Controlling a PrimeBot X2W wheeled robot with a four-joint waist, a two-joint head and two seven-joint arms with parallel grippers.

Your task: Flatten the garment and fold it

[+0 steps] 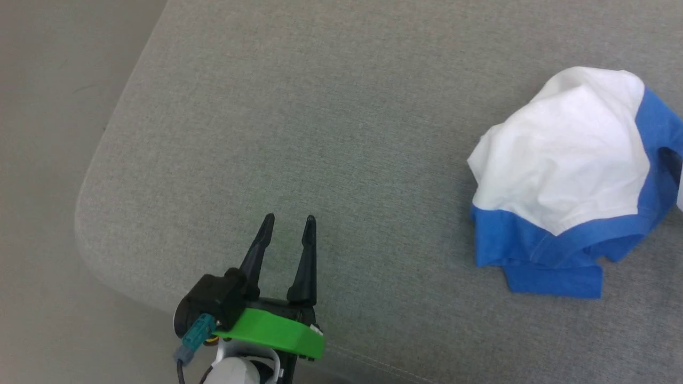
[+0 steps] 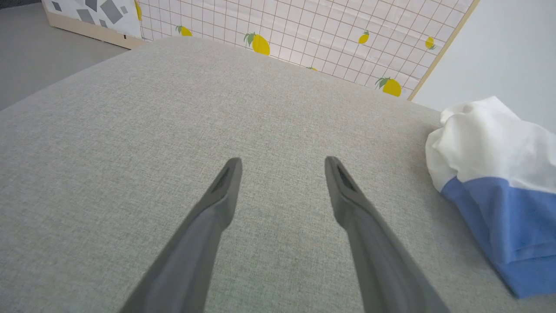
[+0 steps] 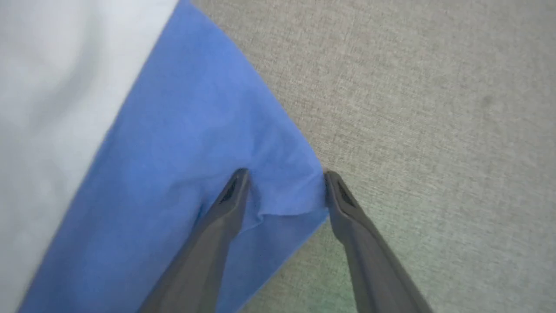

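Garment lies bunched well right of my left claw, which points forward, spread wide, over the grey cushion. My right claw angles down, parted astride its blue edge.

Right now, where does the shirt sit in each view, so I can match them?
Head view: shirt crumpled at the right, cut by the picture's edge.
Left wrist view: shirt at the right edge, white above blue.
Right wrist view: shirt across left and centre, its blue edge between the right gripper fingers.
Shared landmark: the grey cushion under it.
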